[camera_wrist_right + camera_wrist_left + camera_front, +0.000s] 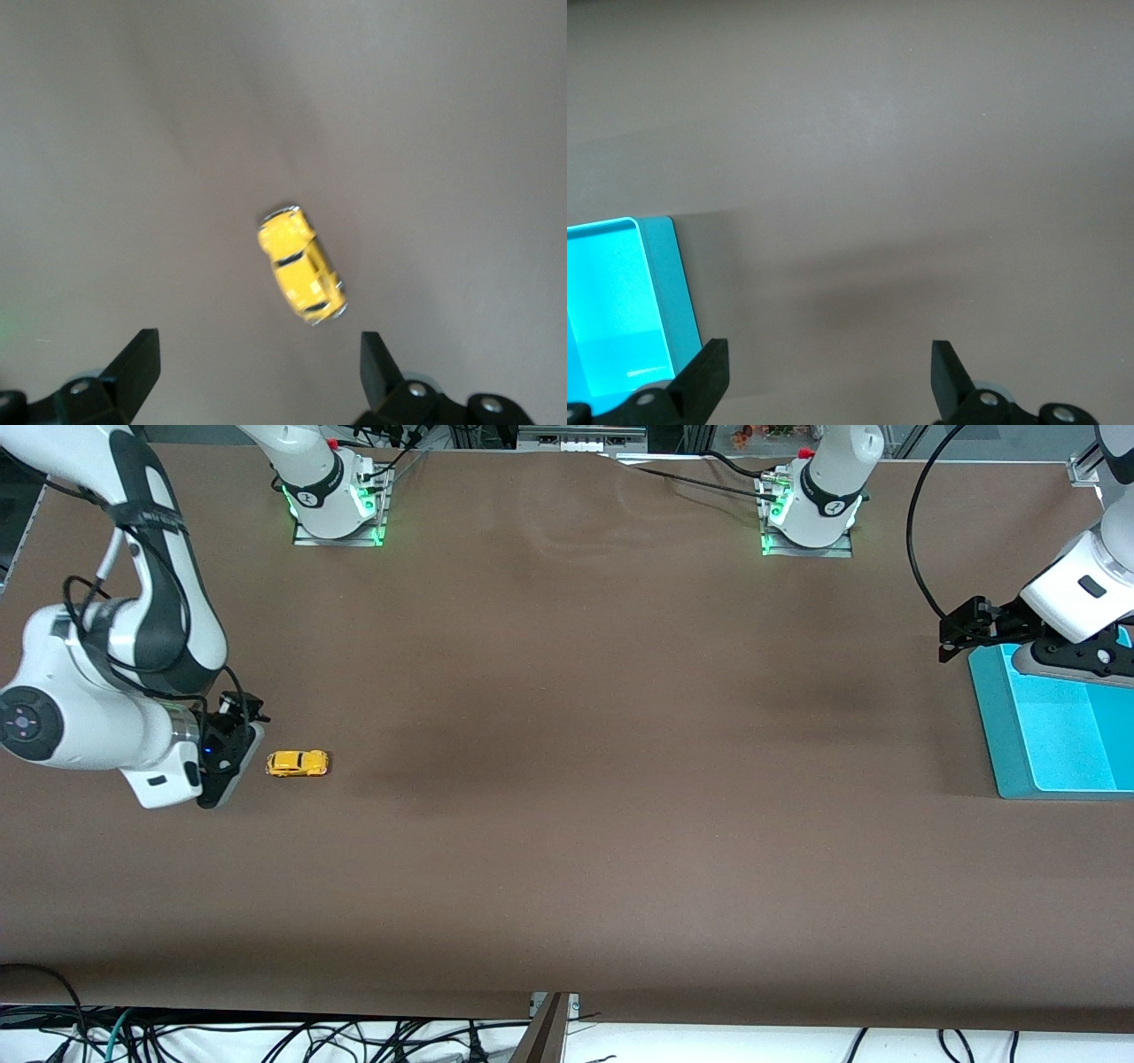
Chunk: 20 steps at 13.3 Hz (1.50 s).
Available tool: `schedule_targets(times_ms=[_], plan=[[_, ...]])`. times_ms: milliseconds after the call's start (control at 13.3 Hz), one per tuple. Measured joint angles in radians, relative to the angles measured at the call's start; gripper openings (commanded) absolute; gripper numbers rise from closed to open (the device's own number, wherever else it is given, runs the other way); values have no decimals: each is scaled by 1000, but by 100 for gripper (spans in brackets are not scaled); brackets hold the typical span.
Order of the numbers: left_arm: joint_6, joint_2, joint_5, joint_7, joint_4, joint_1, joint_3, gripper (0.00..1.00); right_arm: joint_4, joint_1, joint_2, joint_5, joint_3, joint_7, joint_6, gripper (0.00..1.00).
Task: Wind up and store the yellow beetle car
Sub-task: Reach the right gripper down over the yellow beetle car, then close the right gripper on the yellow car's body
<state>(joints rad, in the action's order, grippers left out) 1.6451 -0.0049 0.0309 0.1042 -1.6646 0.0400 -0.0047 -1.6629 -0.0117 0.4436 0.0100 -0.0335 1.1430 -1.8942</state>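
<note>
The yellow beetle car [298, 763] stands on its wheels on the brown table near the right arm's end. My right gripper [232, 755] hovers well above the table beside it, toward the table's end, not touching it. In the right wrist view the car [301, 266] lies ahead of the open, empty right gripper [255, 363], outside the gap between its fingers. My left gripper [1032, 660] hangs at the left arm's end, over the edge of the cyan bin [1019, 771]. In the left wrist view the left gripper [828, 367] is open and empty over bare table.
The cyan bin stands at the left arm's end of the table; its rim [666, 283] shows beside one left finger [709, 363]. Brown cloth covers the whole table. Cables hang below the table edge nearest the front camera.
</note>
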Motion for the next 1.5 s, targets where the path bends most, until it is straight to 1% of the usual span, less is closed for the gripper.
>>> schedule_targets(times_ms=[376,751,901,1052,1277,1352,1427,1502], plan=[[-1,0,0,0,0,0,1,100,-186,7,7,0,1,248,-288,100],[-1,0,0,0,0,-5,6,100,-355,13,7,0,3,380,-560,99],[-1,0,0,0,0,-5,6,100,-393,13,7,0,3,398,-612,99],[-1,0,0,0,0,-5,6,100,-406,13,7,0,3,410,-628,95],[-1,0,0,0,0,-6,6,100,-411,18,8,0,3,444,-642,94],[-1,0,0,0,0,-7,6,100,-416,24,8,0,3,457,-649,89],[-1,0,0,0,0,-8,6,100,-420,31,9,0,4,471,-655,81],[-1,0,0,0,0,-11,6,100,-423,36,10,0,4,484,-659,61]])
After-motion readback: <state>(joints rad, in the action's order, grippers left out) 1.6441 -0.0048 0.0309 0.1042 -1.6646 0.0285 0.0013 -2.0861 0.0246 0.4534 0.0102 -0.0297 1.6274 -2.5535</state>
